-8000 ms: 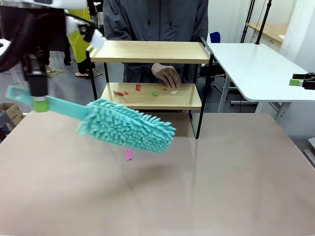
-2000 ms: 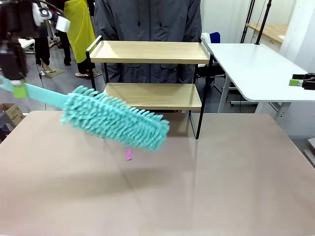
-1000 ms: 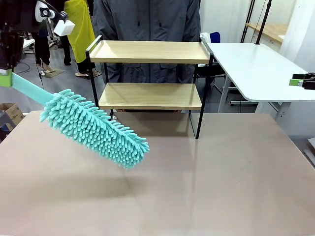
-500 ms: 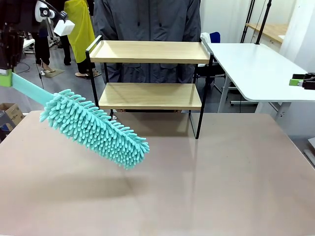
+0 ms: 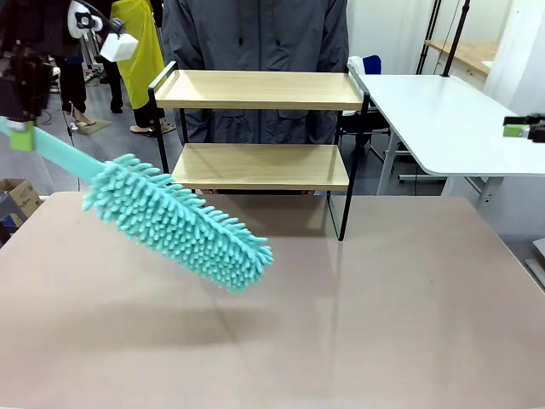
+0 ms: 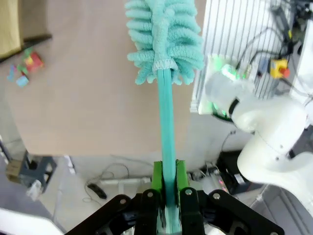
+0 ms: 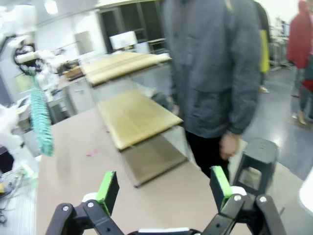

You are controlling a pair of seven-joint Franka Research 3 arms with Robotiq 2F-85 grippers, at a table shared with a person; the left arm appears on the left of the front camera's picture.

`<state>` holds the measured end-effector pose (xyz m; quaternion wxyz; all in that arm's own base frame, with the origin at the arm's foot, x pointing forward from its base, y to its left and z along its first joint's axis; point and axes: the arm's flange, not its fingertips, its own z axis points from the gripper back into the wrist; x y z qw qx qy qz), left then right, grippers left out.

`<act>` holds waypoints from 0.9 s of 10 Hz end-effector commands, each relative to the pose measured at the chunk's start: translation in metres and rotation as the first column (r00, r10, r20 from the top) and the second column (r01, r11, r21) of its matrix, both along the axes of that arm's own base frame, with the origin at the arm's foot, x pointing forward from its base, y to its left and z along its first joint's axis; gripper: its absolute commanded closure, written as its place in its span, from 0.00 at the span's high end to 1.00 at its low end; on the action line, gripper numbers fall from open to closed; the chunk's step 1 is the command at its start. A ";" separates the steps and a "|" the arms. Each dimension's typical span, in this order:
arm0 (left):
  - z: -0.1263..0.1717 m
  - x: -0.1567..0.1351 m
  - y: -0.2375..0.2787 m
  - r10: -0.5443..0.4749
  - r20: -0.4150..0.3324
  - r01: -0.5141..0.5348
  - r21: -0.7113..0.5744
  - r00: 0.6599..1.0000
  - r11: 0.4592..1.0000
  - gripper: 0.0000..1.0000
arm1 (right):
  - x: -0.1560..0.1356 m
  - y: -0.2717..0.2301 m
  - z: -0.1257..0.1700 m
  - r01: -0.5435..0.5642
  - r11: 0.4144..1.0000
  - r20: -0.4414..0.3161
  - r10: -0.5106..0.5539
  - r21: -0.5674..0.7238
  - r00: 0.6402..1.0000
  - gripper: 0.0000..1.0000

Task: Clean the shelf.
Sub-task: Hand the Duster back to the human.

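The shelf [image 5: 260,89] is a two-tier rack of light wooden boards in a black frame, standing at the far side of the beige table [image 5: 383,324]; both boards look bare. My left gripper [image 5: 21,136] is at the upper left, shut on the teal handle of a fluffy teal duster [image 5: 179,223]. The duster's head hangs tilted over the table, in front of and left of the shelf. In the left wrist view the green pads [image 6: 157,180] clamp the handle and the duster [image 6: 164,34] points away. My right gripper [image 5: 513,130] stands open at the far right; its wrist view shows the gripper [image 7: 164,188] facing the shelf [image 7: 132,115].
A person [image 5: 255,34] in a grey jacket stands behind the shelf. A white table [image 5: 443,119] is at the right. A pink scrap [image 7: 92,152] lies on the beige table. Small coloured scraps [image 6: 24,67] lie near the shelf's foot.
The duster and my left gripper have shifted a little to the left and up. The right gripper has barely moved.
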<state>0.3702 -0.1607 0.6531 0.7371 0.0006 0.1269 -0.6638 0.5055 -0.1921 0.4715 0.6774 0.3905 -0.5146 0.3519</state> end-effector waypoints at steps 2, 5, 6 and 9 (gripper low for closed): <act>-0.037 0.000 -0.015 -0.047 0.090 0.068 -0.242 0.995 0.968 0.13 | -0.037 0.086 0.047 -0.197 0.980 -0.075 0.197 -0.003 0.978 1.00; -0.071 -0.003 -0.020 -0.056 0.197 0.143 -0.463 0.979 0.875 0.13 | -0.056 0.176 0.008 -0.332 0.942 -0.111 0.335 0.045 0.936 1.00; -0.082 -0.006 -0.024 -0.014 0.239 0.135 -0.497 0.971 0.857 0.13 | -0.060 0.192 -0.005 -0.349 0.933 -0.107 0.357 0.081 0.928 1.00; -0.091 -0.005 -0.024 -0.030 0.252 0.163 -0.524 0.967 0.836 0.13 | -0.048 0.182 -0.016 -0.300 0.940 -0.111 0.320 0.164 0.941 1.00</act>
